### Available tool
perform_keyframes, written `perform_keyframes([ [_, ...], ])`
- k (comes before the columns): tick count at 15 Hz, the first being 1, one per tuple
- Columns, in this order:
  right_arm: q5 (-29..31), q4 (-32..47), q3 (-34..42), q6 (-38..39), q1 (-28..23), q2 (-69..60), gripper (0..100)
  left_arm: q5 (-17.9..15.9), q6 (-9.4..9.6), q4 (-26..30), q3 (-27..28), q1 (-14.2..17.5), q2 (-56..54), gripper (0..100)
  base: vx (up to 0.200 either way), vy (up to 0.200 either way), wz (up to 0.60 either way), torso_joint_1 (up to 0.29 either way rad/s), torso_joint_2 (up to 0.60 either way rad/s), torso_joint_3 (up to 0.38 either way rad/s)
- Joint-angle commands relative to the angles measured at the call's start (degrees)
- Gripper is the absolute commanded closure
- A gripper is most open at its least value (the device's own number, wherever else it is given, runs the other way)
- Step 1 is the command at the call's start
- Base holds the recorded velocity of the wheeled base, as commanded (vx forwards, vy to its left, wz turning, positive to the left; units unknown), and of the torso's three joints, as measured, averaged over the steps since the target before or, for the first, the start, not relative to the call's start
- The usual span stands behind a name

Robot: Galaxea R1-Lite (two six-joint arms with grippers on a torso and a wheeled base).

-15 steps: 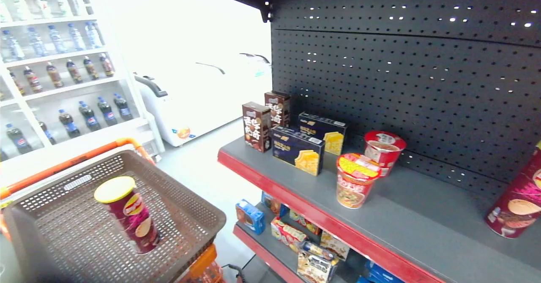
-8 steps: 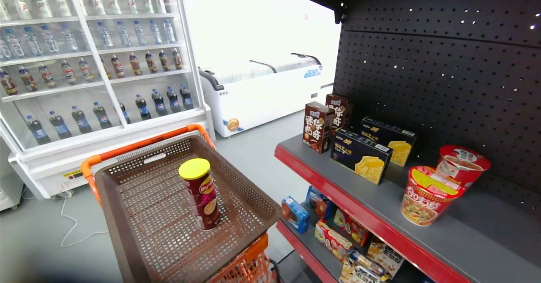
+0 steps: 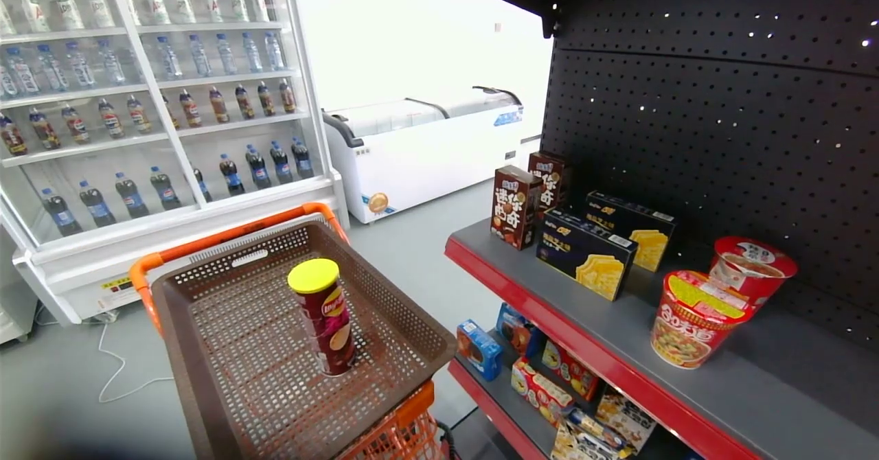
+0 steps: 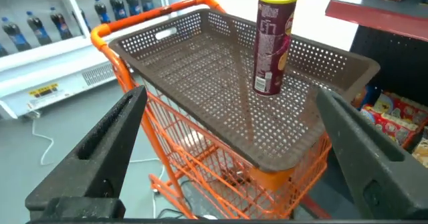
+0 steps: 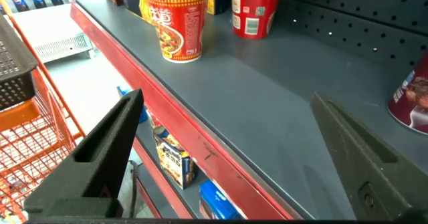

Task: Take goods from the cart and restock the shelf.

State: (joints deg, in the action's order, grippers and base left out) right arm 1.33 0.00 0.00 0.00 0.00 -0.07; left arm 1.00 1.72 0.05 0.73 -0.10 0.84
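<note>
A maroon chips can [image 3: 326, 323] with a yellow lid stands upright in the brown perforated basket [image 3: 226, 254] on the orange cart. In the left wrist view my left gripper [image 4: 231, 97] hangs open just before the basket [image 4: 200, 70], the can [image 4: 273, 47] farther in, nothing between its fingers. My right gripper [image 5: 227, 100] is open over the front of the grey, red-edged shelf [image 5: 267, 97], empty. A second maroon can [image 5: 414, 100] stands on that shelf beside it. The shelf [image 3: 618, 323] also holds two noodle cups [image 3: 693, 317].
Dark snack boxes [image 3: 584, 250] and brown boxes [image 3: 515, 206] stand at the shelf's left end against the black pegboard. A lower shelf [image 3: 542, 384] holds packets. A drinks fridge [image 3: 137, 103] and a chest freezer [image 3: 419, 151] stand behind the cart.
The head camera swung left a second ago, bringing the cart to the middle and losing the shelf's right end; it has been still since. The can and goods have not moved.
</note>
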Motion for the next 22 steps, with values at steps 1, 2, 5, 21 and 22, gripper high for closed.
perform_keyframes([
  [1,0.0,0.0,0.0,0.0,0.0,0.1,0,0.6,3.2,1.5,16.4,1.2,15.1,0,0.0,0.0,0.0,0.0,0.0,0.0],
  [2,0.0,0.0,0.0,0.0,0.0,0.1,0,-1.3,-0.14,-1.3,21.0,0.7,31.3,0,0.0,0.0,0.0,0.0,0.0,0.0],
  [5,0.0,0.0,0.0,0.0,0.0,0.1,0,-2.6,-3.3,-5.5,21.2,1.3,47.7,0,0.0,0.0,0.0,0.0,0.0,0.0],
  [21,0.0,0.0,0.0,0.0,0.0,0.1,0,-9.5,-5.94,-37.3,30.9,-7.7,103.2,0,0.0,0.0,0.0,0.0,0.0,0.0],
  [22,0.0,0.0,0.0,0.0,0.0,0.1,0,-9.4,-5.76,-38.0,31.3,-7.8,104.9,0,0.0,0.0,0.0,0.0,0.0,0.0],
])
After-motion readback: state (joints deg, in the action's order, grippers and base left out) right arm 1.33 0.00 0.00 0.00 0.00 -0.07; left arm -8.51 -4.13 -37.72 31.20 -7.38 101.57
